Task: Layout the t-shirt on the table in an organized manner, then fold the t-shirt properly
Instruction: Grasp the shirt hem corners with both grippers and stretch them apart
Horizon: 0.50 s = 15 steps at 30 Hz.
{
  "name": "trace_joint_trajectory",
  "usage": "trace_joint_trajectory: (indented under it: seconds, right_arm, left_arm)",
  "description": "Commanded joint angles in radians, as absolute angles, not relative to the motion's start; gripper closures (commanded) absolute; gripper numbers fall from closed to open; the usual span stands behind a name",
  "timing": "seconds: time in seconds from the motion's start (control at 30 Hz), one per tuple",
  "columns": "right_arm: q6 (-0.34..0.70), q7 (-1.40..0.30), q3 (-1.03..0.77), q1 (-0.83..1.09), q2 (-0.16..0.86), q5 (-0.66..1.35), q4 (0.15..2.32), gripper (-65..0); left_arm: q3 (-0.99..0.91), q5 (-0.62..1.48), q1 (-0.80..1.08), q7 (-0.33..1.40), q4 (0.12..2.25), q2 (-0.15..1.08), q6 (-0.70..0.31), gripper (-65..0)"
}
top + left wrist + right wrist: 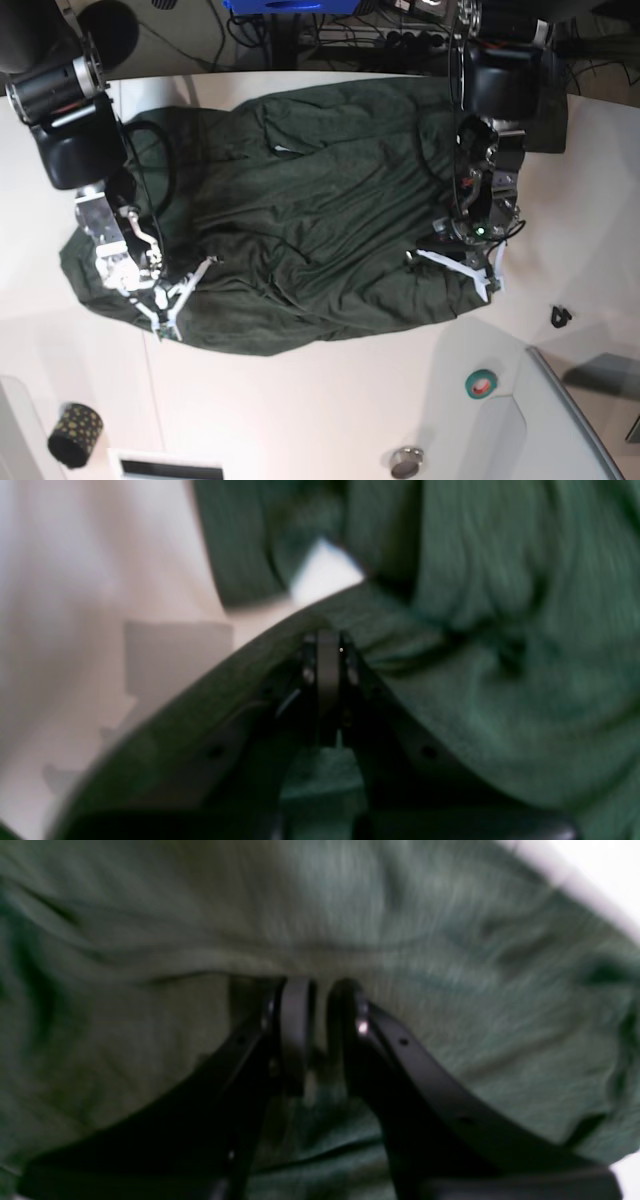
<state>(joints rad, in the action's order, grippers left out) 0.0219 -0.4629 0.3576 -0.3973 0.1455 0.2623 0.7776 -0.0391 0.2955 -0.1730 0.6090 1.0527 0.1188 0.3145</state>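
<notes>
The dark green t-shirt (300, 215) is lying crumpled across the upper middle of the base view on the white table (330, 400), its body bunched into ridges and folds rather than spread flat. At the left of that frame the right gripper (165, 300) is pressing into the lower left edge of the cloth; the right wrist view is showing its jaws standing a little apart with a fold of fabric between them, so it is judged to be grasping the t-shirt (450, 965). At the right of the base frame the left gripper (455, 262) is sitting at the opposite lower edge, and in its own wrist view the left gripper (327, 650) is showing jaws clenched tight on a hem of the t-shirt (500, 680) (a small patch of white table is peeking out between the folds at upper centre). The step in hand appears to be the laying-out. To do it well, both pincers should be keeping firm hold of matching edges, drawing apart evenly so the cloth is tensioning without twisting, and lowering it clear of the small roll of tape (481, 382) and the grey tray (575, 420) at lower right.
</notes>
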Motion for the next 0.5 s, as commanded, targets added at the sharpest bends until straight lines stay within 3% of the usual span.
trace_joint_trajectory:
  seconds: [0.0,0.2,0.47]
  right_arm:
    - [0.013,-0.464,0.326,-0.449,0.151,0.252,0.733,-11.3]
    - [0.013,-0.317,0.18,-0.522,0.174,0.251,0.518,-11.3]
    - [-0.074,-0.265,0.182,-0.536,0.15,0.254,0.504,-11.3]
  left_arm:
    - [-0.044,0.295,-0.168,0.604,1.027,0.134,0.328,0.0]
    - [-0.044,0.297,-0.128,0.536,0.944,0.22,0.328,0.0]
    - [-0.087,0.305,-0.105,0.516,0.943,0.272,0.328,0.0]
